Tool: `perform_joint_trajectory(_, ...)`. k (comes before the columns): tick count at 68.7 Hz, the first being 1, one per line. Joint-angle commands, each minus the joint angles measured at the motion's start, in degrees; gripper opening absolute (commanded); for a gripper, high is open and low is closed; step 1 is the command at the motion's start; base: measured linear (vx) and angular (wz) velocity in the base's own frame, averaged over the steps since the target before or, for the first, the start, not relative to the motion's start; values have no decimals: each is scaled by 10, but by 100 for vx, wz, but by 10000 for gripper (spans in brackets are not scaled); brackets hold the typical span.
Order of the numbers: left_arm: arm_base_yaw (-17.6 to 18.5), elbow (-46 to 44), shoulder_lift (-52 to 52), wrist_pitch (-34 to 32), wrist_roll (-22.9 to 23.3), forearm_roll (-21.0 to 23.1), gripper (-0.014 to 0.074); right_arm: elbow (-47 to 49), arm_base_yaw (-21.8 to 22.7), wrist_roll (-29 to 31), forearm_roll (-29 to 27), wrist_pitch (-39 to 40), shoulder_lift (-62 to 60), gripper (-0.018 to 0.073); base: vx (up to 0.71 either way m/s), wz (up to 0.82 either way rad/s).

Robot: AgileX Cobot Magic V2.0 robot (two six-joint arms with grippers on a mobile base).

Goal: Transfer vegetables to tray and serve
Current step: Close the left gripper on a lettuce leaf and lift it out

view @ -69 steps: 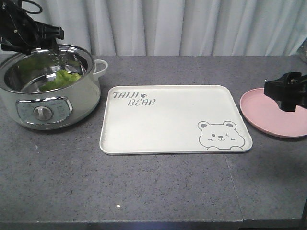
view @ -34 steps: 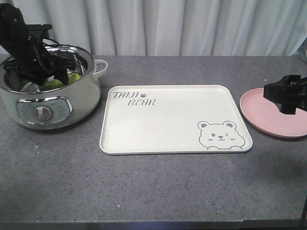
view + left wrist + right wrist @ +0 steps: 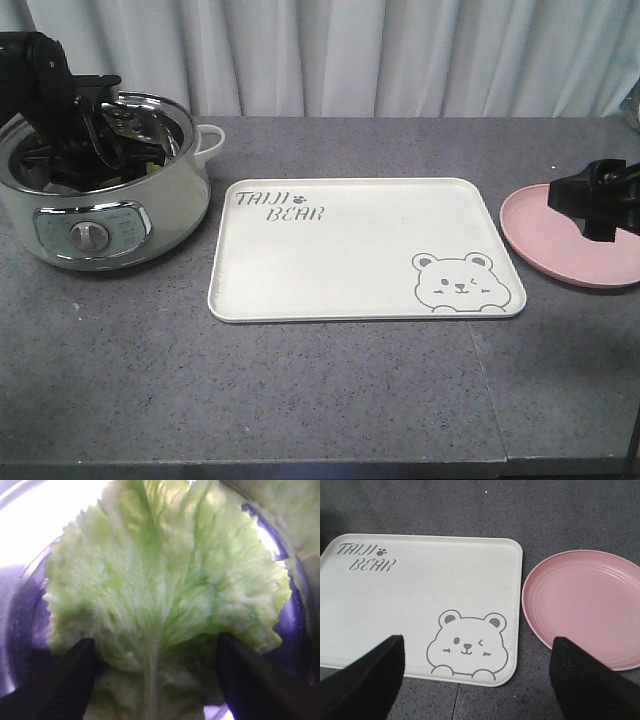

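The vegetables [image 3: 165, 585], bright green crinkled lettuce leaves with a pale rib, fill the left wrist view inside the steel pot [image 3: 180, 120]. My left gripper [image 3: 155, 660] is down in the pot, open, its two dark fingers [image 3: 65, 680] standing either side of the leaf's rib. In the front view the arm hides the leaves. The cream tray [image 3: 360, 250] with the bear drawing lies bare in the middle of the table. My right gripper [image 3: 477, 660] hangs open near the pink plate, holding nothing.
The white electric cooker [image 3: 100, 215] with a dial stands at the far left, a handle [image 3: 210, 138] sticking out towards the tray. A round pink plate [image 3: 575, 245] lies at the right edge. White curtains hang behind the grey table.
My left arm has dropped from above the pot's rim down into the pot, covering the leaves in the front view. The right gripper has barely moved.
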State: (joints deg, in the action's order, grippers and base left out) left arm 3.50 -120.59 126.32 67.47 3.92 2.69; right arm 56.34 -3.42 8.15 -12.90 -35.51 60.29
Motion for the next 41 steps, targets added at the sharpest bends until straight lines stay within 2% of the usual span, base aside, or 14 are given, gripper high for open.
perform_joint_trajectory(1,2,-13,-18,9,2,8,472,19,1,7,-5,33,-6,564,0,0)
perform_joint_trajectory(13,2,-13,-4,40,2,7,328,19,1,7,-5,33,-6,564,0,0)
perform_joint_trajectory(31,2,-13,7,39,0,1,-6,19,1,7,-5,33,-6,564,0,0)
perform_joint_trajectory(41,2,-14,3,36,-3,0,-8,19,1,7,-7,33,-6,559,0,0)
